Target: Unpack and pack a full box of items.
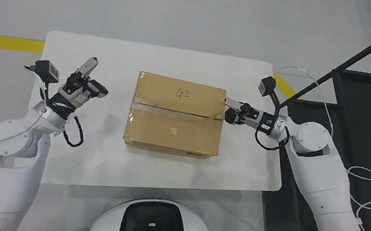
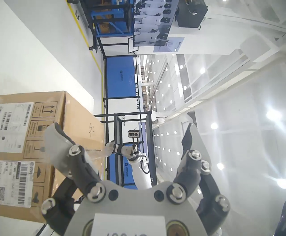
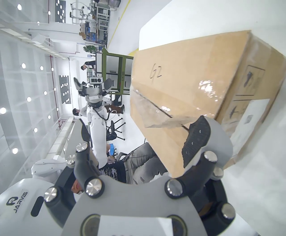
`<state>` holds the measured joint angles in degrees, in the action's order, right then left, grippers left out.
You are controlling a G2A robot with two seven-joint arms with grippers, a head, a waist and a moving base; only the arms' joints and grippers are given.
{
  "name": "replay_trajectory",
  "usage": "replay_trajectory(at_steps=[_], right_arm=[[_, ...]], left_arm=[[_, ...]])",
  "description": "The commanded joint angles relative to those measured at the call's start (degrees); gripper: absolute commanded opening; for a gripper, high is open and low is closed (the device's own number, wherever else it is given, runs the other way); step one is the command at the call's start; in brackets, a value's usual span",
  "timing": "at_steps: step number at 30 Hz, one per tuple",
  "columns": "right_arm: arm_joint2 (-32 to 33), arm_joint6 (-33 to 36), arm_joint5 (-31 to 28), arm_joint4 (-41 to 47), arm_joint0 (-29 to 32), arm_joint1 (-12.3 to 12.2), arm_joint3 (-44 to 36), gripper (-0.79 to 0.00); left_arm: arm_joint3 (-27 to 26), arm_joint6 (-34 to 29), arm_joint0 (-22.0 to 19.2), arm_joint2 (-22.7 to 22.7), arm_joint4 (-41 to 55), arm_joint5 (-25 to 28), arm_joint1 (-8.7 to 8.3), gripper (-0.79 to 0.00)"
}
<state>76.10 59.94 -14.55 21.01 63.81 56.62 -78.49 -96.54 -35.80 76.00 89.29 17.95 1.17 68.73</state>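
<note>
Well, the closed, taped cardboard box (image 1: 175, 114) sits in the middle of the tabletop (image 1: 92, 159). The left tool (image 1: 96, 77) hangs well apart from the box's left end, spread wide and holding nothing. The right tool (image 1: 233, 113) sits against the box's right end at the tape seam, also wide.

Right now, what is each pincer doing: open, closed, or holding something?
Left pincer: open, holding nothing.
Right pincer: open at the box's taped end, holding nothing.
</note>
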Motion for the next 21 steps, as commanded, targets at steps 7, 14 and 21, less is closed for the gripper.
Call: replay_trajectory(at_steps=[7,14,21], right_arm=[[-1.56,6.28,0.16,3.71,-1.22,0.13,-5.65,0.0],[-8.21,4.81,2.27,-0.04,-5.75,1.36,-6.95,0.0],[-9.7,7.81,4.4,1.6,-4.49,1.41,-9.51,0.0]], left_arm=[[4.69,-8.09,-3.57,4.03,2.07,-3.04,-1.16,0.0],[8.36,-13.81,-5.99,6.85,3.78,-5.82,-2.18,0.0],[8.9,-13.73,-5.08,7.08,5.62,-5.53,-2.25,0.0]])
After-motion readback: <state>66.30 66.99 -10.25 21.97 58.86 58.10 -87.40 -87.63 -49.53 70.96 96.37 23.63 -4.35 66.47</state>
